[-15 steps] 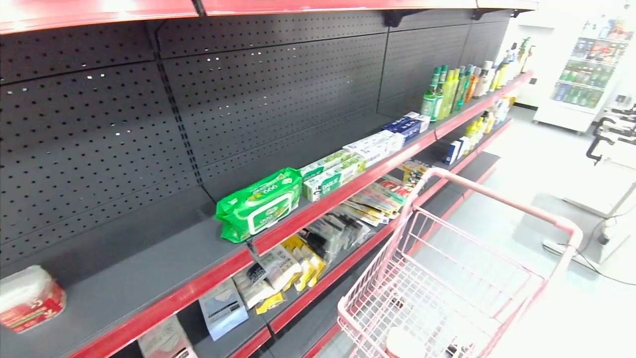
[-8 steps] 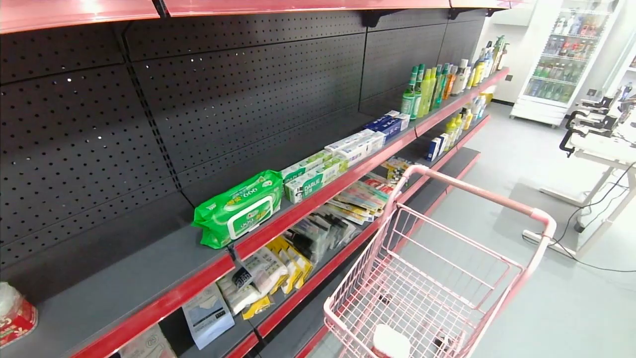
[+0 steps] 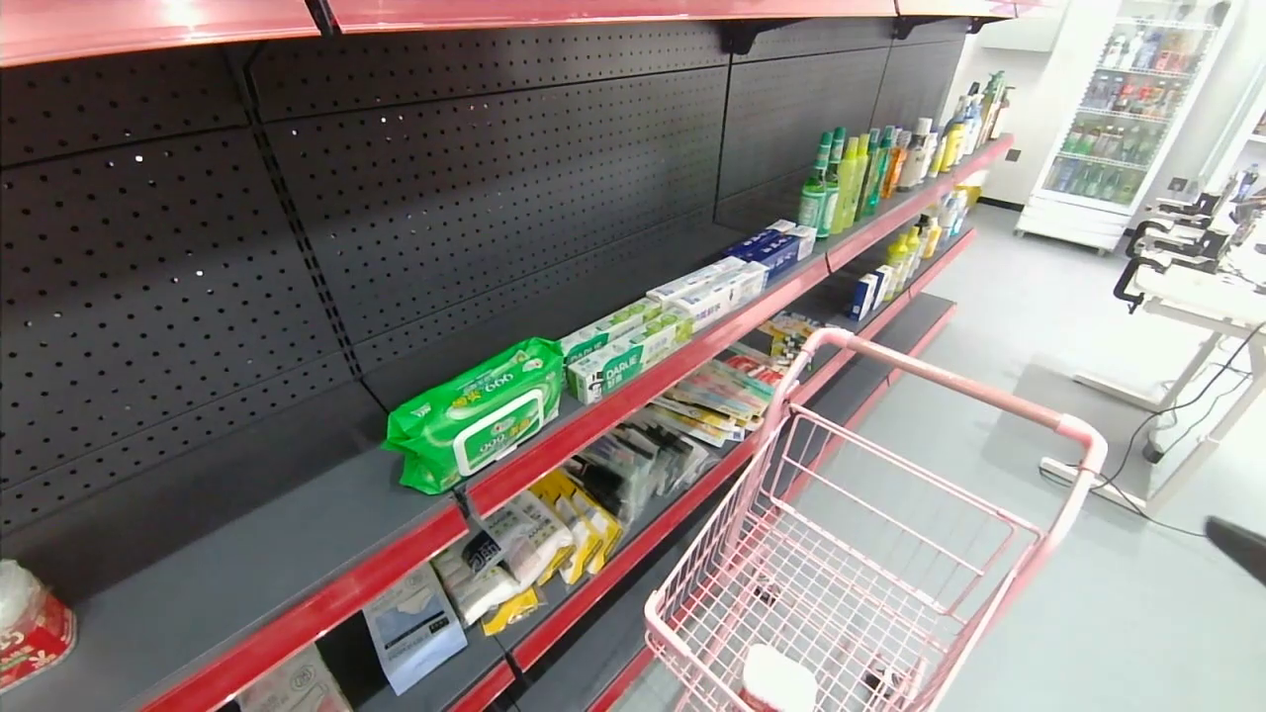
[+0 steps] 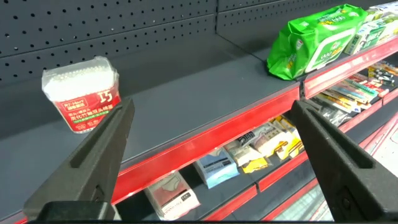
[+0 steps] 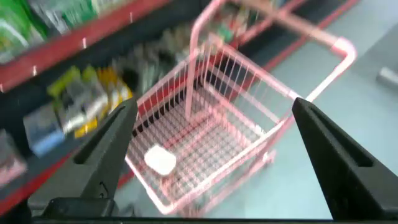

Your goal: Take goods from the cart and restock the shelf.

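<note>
The shelf [image 3: 247, 564] is the biggest thing, a black pegboard unit with red front lips, running in the head view from 7 o'clock up to 1 o'clock. Its middle deck is bare grey from the round tub [image 3: 30, 623] at 8 o'clock to the green wipes pack [image 3: 475, 415] near centre, which sits right at the front lip. Beyond the pack, toward 1 o'clock, toothpaste boxes [image 3: 623, 356] line the lip, then a cluster of upright bottles [image 3: 860, 173]. The deck below holds hanging and leaning packets [image 3: 534, 539].

The pink wire cart [image 3: 949, 381] stands at 5 o'clock, its near corner just beside the lower shelf edge, with open floor to its 3 o'clock side. In its basket lies a white item [image 3: 778, 680].

The left hand [image 4: 211, 107] is spread wide and holds nothing; it hangs in front of the shelf's bare stretch between tub [image 4: 81, 93] and wipes pack [image 4: 317, 34]. The right hand [image 5: 214, 104] is also spread wide and empty, off to the right of the cart [image 5: 339, 46].
</note>
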Available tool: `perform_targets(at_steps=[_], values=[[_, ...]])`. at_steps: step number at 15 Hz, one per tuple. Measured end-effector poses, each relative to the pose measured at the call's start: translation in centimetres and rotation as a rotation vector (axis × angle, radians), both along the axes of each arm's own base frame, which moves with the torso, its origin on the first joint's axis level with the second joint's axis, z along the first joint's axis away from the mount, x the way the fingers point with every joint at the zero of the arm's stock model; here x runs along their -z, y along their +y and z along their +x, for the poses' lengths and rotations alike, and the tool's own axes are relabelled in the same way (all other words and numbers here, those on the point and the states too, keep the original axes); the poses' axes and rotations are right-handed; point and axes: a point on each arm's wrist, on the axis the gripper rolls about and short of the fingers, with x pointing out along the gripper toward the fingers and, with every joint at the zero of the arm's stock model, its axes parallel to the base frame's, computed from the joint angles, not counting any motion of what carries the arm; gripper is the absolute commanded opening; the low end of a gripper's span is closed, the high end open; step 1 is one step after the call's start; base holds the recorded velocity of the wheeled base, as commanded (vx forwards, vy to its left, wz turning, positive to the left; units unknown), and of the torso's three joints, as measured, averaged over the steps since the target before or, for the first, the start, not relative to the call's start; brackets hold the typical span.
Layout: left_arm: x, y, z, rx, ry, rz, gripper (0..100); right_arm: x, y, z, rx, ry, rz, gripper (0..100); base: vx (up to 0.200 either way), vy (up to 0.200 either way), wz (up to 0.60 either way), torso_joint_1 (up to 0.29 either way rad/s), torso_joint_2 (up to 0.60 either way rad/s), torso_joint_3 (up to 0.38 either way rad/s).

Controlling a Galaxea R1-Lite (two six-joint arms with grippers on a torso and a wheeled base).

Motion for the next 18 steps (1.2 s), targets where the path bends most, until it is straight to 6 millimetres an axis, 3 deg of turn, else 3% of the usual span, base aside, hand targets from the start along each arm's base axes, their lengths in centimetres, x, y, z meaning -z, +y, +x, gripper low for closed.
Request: perform_targets(at_steps=[2,5,8,12,18], values=[[0.0,0.0,0.0,0.000,0.000,-0.001,100,1.6,0.6,5.3,-0.058,0.223,-0.019,100,0.000,0.000,0.00,0.000,0.00,0.000],[0.0,0.0,0.0,0.001,0.001,0.005,100,6.0,2.6,12.5,-0.180,0.460,-0.067,100,0.000,0.000,0.00,0.000,0.00,0.000],[0.0,0.0,0.0,0.002,0.002,0.008,100,11.4,5.2,17.1,-0.338,0.593,-0.187,100,0.000,0.000,0.00,-0.027,0.04,0.033],[0.0,0.0,0.0,0.003,0.003,0.008,100,16.3,8.5,19.5,-0.493,0.696,-0.288,100,0.000,0.000,0.00,-0.102,0.23,0.119],[0.0,0.0,0.0,0.003,0.003,0.008,100,19.2,9.6,20.2,-0.567,0.766,-0.351,100,0.000,0.000,0.00,-0.133,0.30,0.171]])
